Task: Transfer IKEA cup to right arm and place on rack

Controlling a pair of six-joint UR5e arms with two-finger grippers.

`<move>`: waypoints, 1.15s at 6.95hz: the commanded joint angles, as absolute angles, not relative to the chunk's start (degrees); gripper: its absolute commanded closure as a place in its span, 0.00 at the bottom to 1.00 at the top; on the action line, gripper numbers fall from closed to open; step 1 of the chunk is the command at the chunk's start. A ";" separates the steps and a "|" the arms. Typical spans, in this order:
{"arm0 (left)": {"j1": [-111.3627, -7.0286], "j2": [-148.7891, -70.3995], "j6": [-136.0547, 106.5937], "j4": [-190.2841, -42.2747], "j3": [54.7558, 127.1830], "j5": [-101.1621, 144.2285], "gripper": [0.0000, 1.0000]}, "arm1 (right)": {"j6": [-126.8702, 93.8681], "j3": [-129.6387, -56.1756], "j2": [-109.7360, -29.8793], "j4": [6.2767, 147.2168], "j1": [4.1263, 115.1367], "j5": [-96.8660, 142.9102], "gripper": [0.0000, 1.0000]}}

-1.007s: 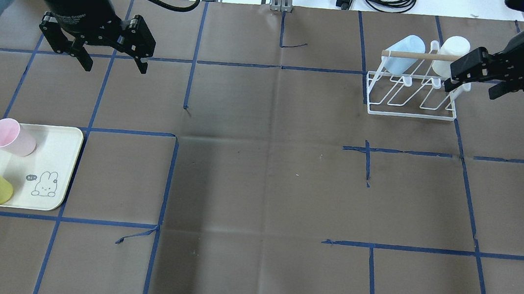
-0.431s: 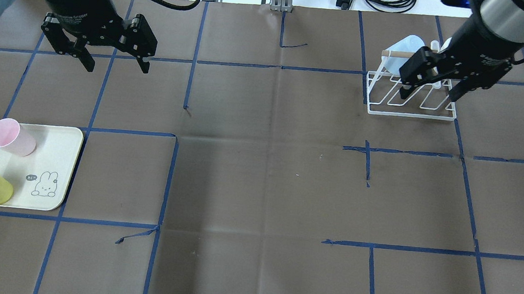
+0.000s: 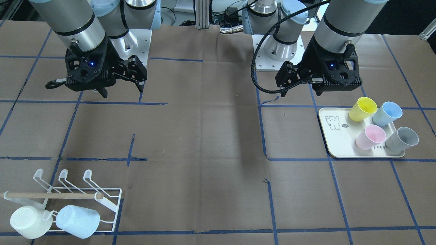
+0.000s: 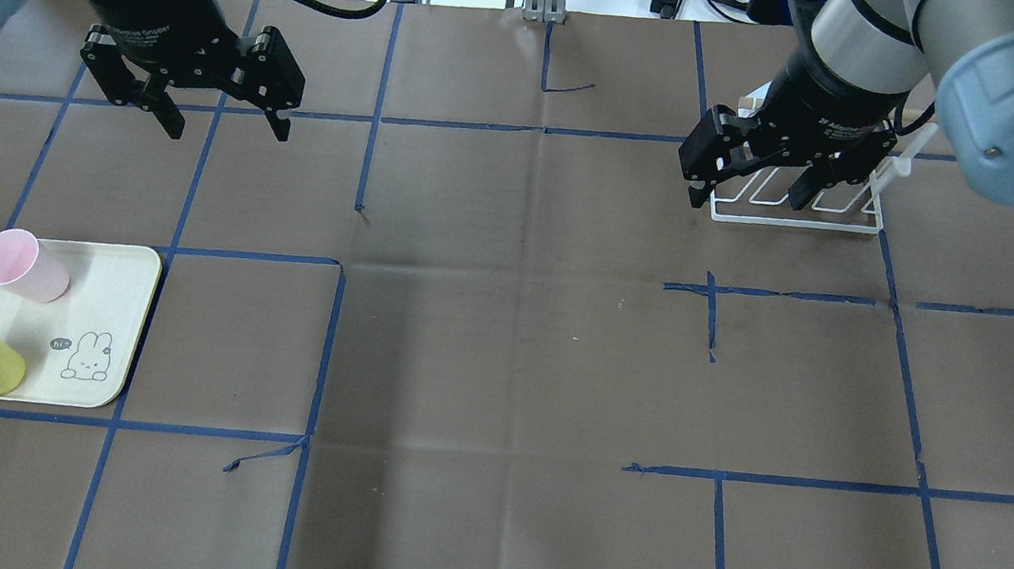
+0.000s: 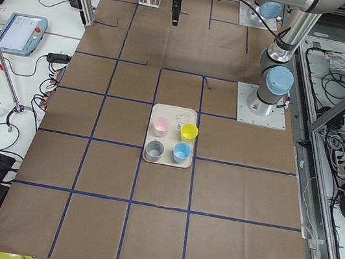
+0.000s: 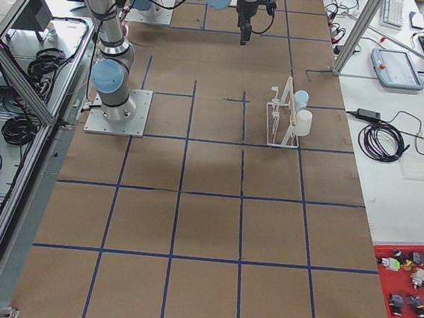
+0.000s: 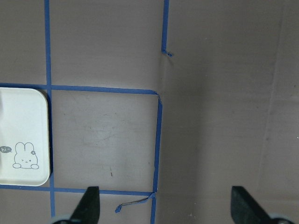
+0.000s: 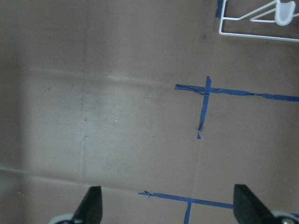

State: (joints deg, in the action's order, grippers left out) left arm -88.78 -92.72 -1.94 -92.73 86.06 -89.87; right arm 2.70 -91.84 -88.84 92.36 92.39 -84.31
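Four cups, a yellow cup, a blue cup, a pink cup and a grey cup, stand mouth-up on the cream tray. The tray sits on the brown worktop, well apart from the rack, toward the opposite end. On the rack a white cup and a light-blue cup sit tipped over the prongs on the side away from the robot. The right tool hangs in the air near the rack, on its robot-facing side, fingers spread wide and holding nothing. The left tool, well apart from the rack, is likewise released and empty.
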 commanded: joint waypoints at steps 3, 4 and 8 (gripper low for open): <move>-88.77 -92.72 -1.93 -92.72 86.04 -89.83 0.00 | -3.96 -92.37 -89.56 92.20 93.60 -88.42 0.00; -88.77 -92.72 -1.93 -92.72 86.04 -89.82 0.00 | -3.69 -92.37 -90.78 92.28 93.60 -88.42 0.00; -88.77 -92.72 -1.85 -92.72 86.04 -89.91 0.00 | -3.60 -92.81 -90.79 92.20 93.60 -88.68 0.00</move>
State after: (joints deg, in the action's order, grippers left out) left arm -88.77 -92.73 -1.86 -92.73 86.04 -89.90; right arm -3.61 -92.57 -90.89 92.20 93.60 -88.56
